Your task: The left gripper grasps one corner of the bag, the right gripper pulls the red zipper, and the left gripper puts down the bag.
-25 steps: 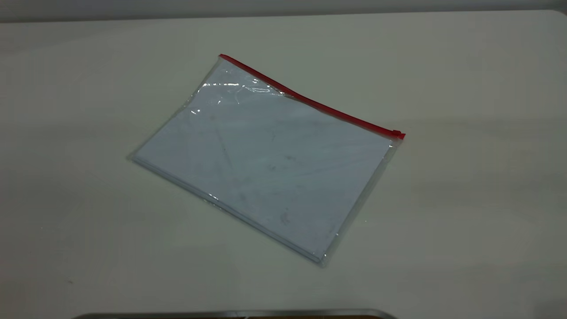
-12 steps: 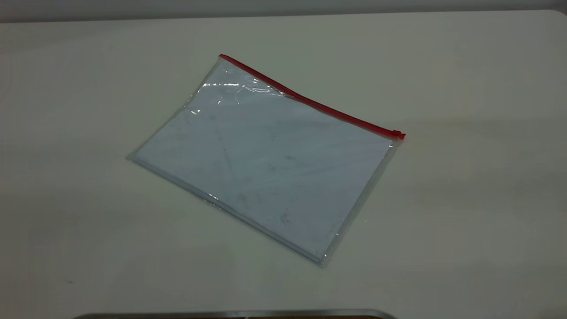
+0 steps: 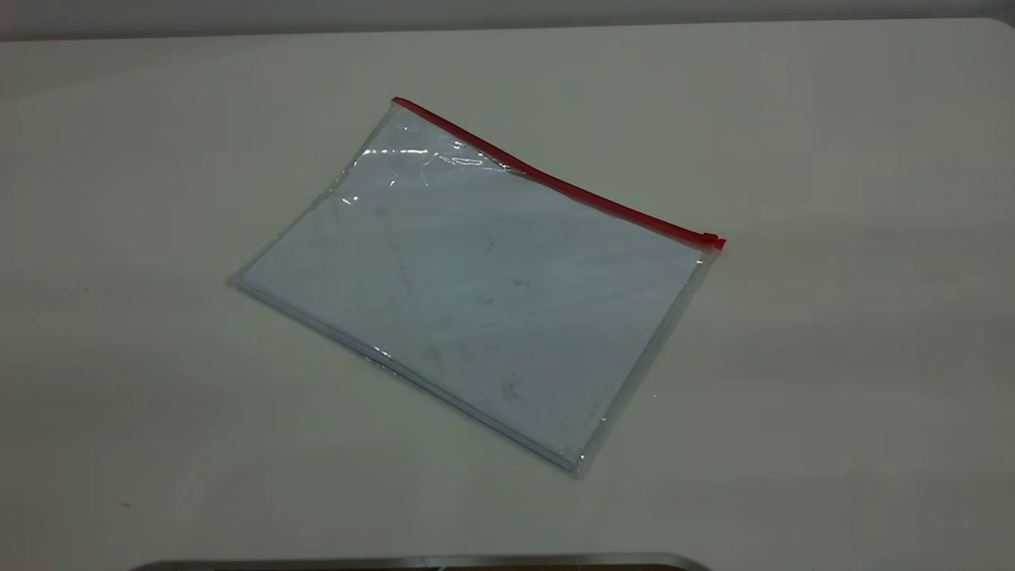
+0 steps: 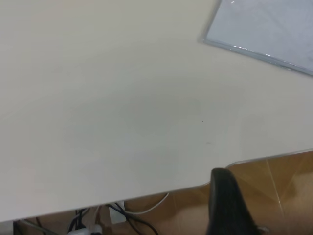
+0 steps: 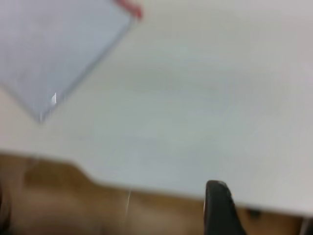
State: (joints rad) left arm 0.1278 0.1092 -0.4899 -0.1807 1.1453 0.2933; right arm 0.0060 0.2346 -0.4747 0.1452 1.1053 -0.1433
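Observation:
The bag (image 3: pixel 476 285) lies flat on the white table (image 3: pixel 833 357), clear plastic over white paper sheets. The red zipper (image 3: pixel 555 184) runs along its far long edge, with the small slider tab (image 3: pixel 714 240) at the right end. Neither gripper shows in the exterior view. In the left wrist view a black part of the left gripper (image 4: pixel 225 196) hangs off the table's near edge, far from the bag's corner (image 4: pixel 264 29). In the right wrist view a black part of the right gripper (image 5: pixel 217 205) is also beyond the table edge, well away from the bag (image 5: pixel 54 54) and the zipper's end (image 5: pixel 129 7).
A metal-edged strip (image 3: pixel 420 561) lies along the table's near edge. Below the edge there are a brown floor (image 4: pixel 274 181) and cables (image 4: pixel 122 215).

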